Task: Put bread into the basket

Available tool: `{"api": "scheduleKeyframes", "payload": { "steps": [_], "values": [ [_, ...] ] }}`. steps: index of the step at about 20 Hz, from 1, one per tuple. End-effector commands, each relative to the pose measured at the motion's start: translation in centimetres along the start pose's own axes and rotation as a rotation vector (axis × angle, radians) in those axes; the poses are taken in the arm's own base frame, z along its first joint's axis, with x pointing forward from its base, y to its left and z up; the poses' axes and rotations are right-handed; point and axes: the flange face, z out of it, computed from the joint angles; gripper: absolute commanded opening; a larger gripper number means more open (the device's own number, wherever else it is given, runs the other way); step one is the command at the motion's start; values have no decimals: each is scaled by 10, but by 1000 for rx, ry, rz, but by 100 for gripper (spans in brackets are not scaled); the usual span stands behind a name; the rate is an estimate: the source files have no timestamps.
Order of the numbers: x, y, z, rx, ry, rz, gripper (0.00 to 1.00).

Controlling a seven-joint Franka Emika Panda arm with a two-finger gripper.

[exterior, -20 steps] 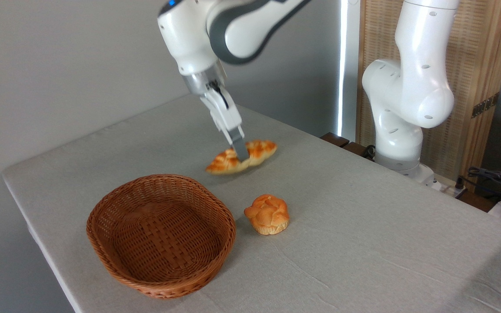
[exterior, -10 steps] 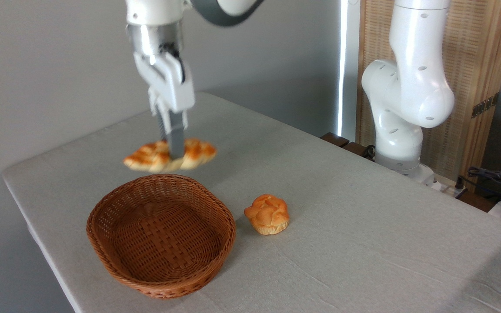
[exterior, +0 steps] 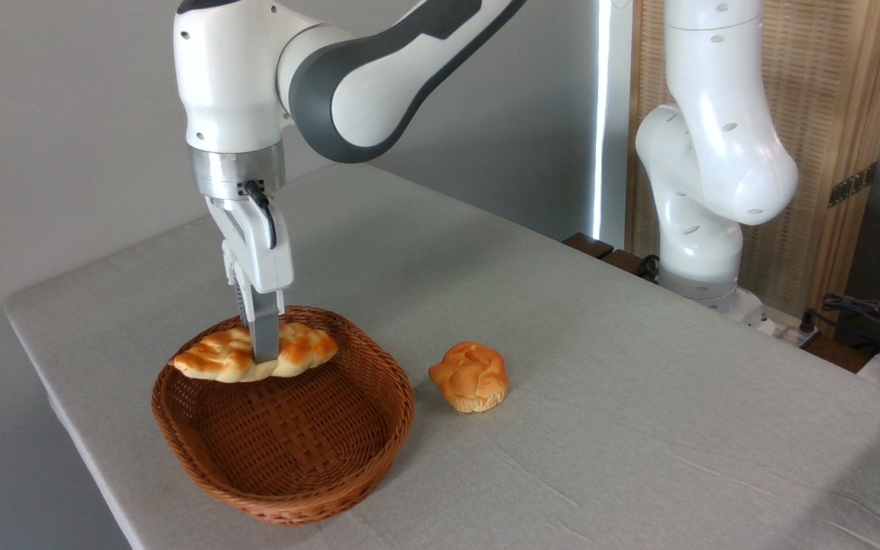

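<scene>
I see the long braided golden-brown loaf [exterior: 253, 357] hanging over the far-left part of the oval reddish-brown woven wicker basket [exterior: 318, 489], long axis running left-right, its left tip just over the rim. My two-finger gripper [exterior: 263, 353] is starting to open on the loaf's middle, straight above it, so my read: drop is straight down or slightly nearer. I can't make out the far finger or the gap to the basket floor. Small round knotted orange bun [exterior: 470, 376] sits right, clear of the basket.
</scene>
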Motion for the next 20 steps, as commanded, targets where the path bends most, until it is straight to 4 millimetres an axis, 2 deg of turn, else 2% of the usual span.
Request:
{"api": "scheduleKeyframes", "payload": {
  "steps": [1, 7, 10, 12, 14, 16, 18, 20],
  "values": [
    [4, 2, 9, 10, -23, 28, 100],
    [7, 10, 17, 9, -18, 40, 100],
    [9, 9, 10, 18, -1, 36, 100],
    [8, 7, -12, 40, 30, 20, 100],
    [-6, -1, -41, 52, 44, -12, 100],
    [-33, -26, -67, 26, 4, -72, 100],
    [-39, -35, -104, -25, -39, -94, 100],
    [-52, -40, -122, -62, -68, -122, 100]
  ]
}}
